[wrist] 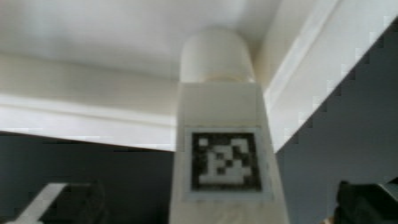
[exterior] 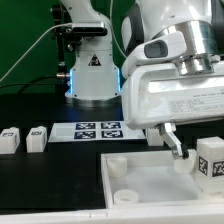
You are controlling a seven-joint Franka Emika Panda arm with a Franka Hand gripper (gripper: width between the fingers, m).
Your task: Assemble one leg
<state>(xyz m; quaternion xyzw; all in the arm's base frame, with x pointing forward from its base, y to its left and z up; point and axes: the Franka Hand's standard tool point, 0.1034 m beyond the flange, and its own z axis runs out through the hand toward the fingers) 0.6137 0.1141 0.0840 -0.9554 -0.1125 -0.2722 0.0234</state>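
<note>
Black tabletop under dim light, robot base behind. From the exterior view's left: two small white tagged peg blocks (exterior: 10, 139) wait, then the flat marker board (exterior: 98, 130), then the large white square panel (exterior: 135, 178) — and the tagged leg (exterior: 212, 160) standing at its right corner. The gripper (wrist: 222, 205) hangs spread around it, gripping nothing. Judgement: close squarely, twist gently.

White leg (wrist: 228, 140) — black-white tag
</note>
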